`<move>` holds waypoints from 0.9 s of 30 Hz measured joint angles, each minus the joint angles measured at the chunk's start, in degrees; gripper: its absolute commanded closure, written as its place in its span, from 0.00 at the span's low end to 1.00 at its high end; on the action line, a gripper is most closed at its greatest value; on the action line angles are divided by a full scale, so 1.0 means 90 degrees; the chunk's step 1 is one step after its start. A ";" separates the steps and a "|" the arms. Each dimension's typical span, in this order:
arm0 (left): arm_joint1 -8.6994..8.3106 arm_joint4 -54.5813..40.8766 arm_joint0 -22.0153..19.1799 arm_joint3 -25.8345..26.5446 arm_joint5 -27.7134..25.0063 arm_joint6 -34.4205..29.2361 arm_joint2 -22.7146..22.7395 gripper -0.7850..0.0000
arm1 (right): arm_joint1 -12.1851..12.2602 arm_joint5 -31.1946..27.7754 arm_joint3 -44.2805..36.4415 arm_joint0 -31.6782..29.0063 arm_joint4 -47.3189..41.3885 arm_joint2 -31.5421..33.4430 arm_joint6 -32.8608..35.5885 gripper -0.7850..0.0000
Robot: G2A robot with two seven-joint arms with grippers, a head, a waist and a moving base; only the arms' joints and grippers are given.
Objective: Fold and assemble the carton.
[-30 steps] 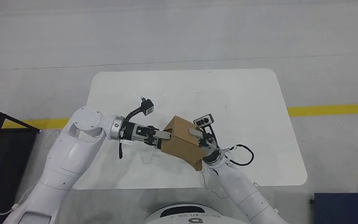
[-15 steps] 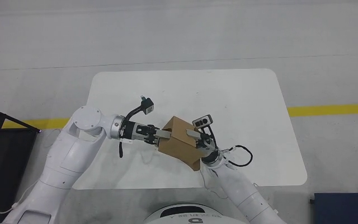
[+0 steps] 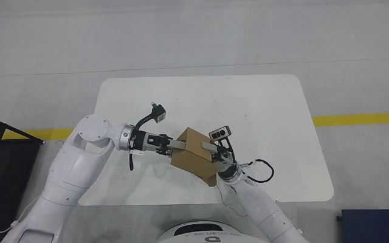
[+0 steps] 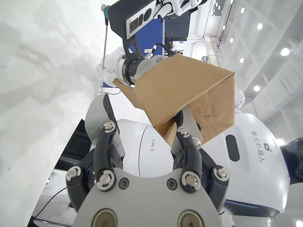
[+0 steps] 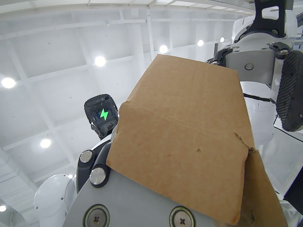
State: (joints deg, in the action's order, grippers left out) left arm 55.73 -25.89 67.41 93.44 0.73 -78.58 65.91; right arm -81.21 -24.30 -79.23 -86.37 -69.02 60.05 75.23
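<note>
A brown carton (image 3: 196,156) is held above the white table (image 3: 261,109), near its front edge, between my two grippers. In the left wrist view the carton (image 4: 184,88) is a partly folded sleeve with an open end. My left gripper (image 4: 145,106) is open, with one finger (image 4: 187,119) inside that open end and the other clear of the cardboard. From the opposite side my right gripper (image 3: 211,149) is shut on the carton's wall, with one finger lying on the top panel. In the right wrist view the carton (image 5: 189,128) hides my right gripper's fingers.
The table has bare room to the left, right and far side of the carton. The floor beyond carries a yellow line (image 3: 352,119). A dark object (image 3: 12,164) stands off the table's left edge.
The carton and both grippers have shifted slightly to the left. My left gripper's finger sits a little deeper in the carton's open end.
</note>
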 measured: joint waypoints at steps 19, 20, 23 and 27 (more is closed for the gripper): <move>-0.0206 -0.0365 0.0485 -0.0038 -0.0314 0.0118 0.1013 0.21 | 0.0090 -0.0223 -0.0217 -0.0296 0.0527 0.0460 -0.0471 1.00; -0.0210 -0.0314 0.0506 -0.0028 -0.0338 0.0132 0.1005 0.21 | 0.0098 -0.0224 -0.0249 -0.0317 0.0582 0.0484 -0.0511 1.00; -0.0213 -0.0050 0.0557 0.0047 -0.0424 0.0230 0.0912 0.20 | 0.0115 -0.0183 -0.0362 -0.0362 0.0770 0.0496 -0.0645 1.00; -0.0186 0.0020 0.0564 0.0170 -0.0508 0.0326 0.0699 0.19 | 0.0113 -0.0068 -0.0464 -0.0340 0.1021 0.0373 -0.0781 1.00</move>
State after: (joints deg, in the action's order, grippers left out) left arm 54.05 -25.71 72.49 94.97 -3.83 -75.65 72.21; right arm -80.19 -24.91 -83.41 -89.43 -59.83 63.41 68.20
